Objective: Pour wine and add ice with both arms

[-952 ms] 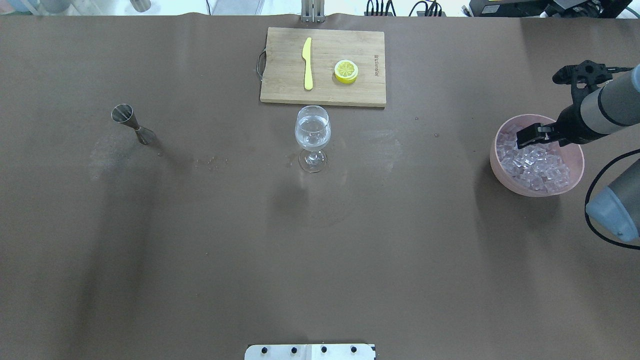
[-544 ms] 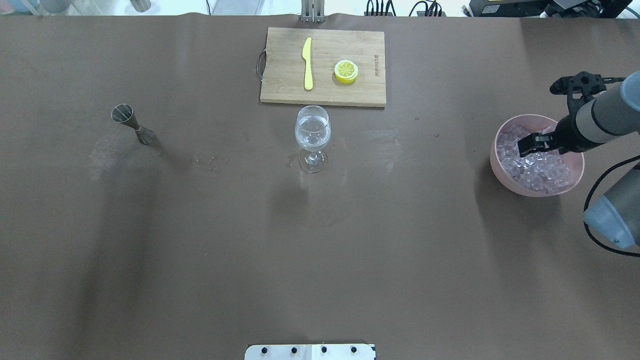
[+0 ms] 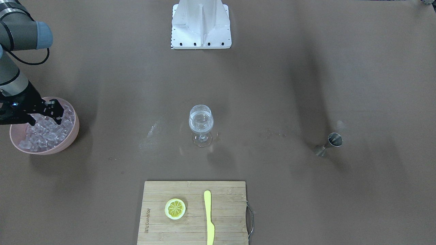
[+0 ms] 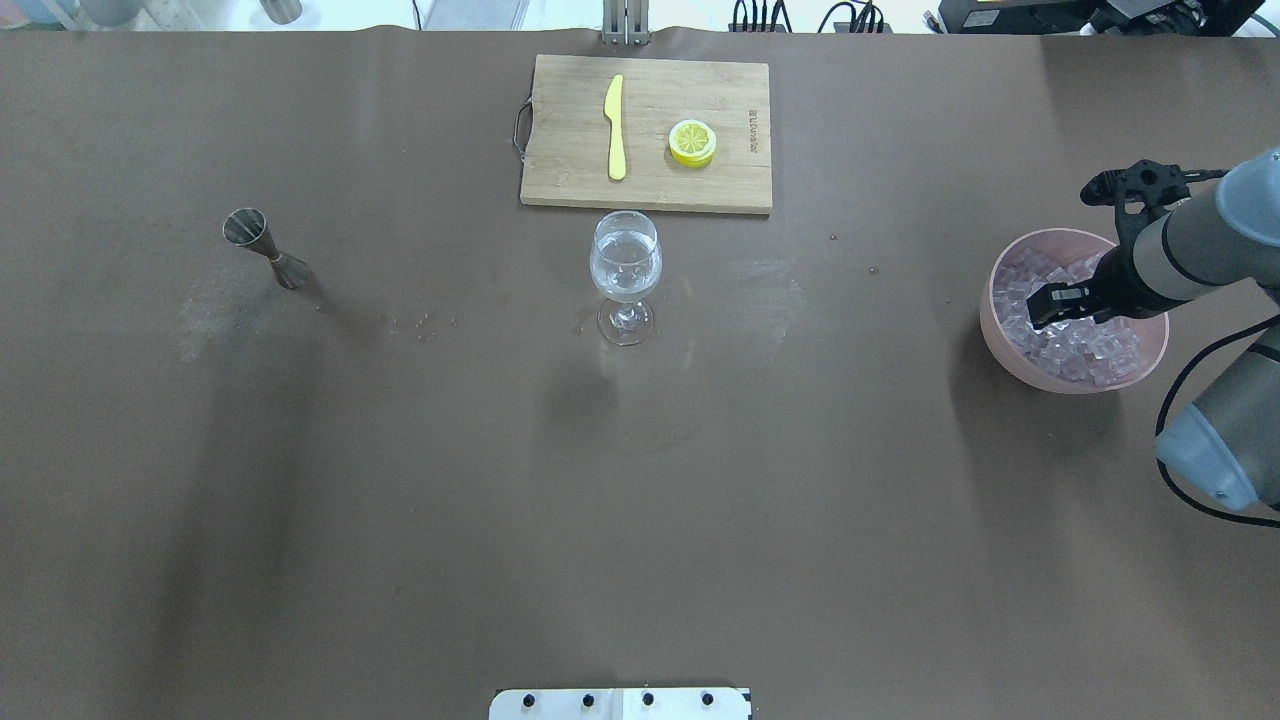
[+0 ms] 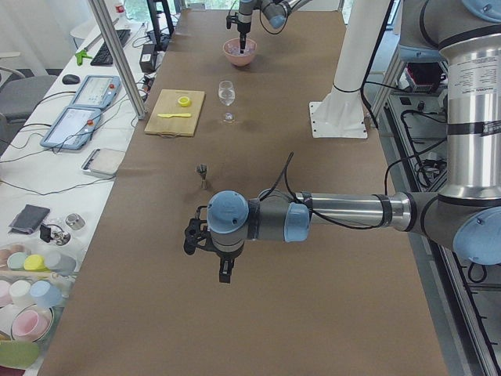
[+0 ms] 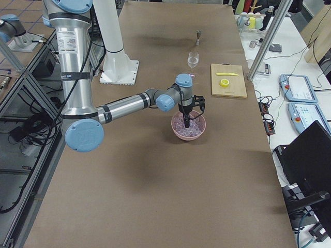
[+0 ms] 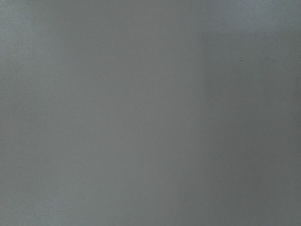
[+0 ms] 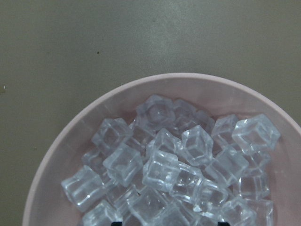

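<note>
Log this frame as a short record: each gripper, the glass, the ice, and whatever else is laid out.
right gripper: open, lowered into the pink bowl, fingertips at the ice
left gripper: hangs over bare table, away from everything; open or shut cannot be told
glass: upright at the centre, clear liquid inside
jigger: standing on the robot's left side
cutting board: beyond the glass, carrying a yellow knife and a lemon slice
</note>
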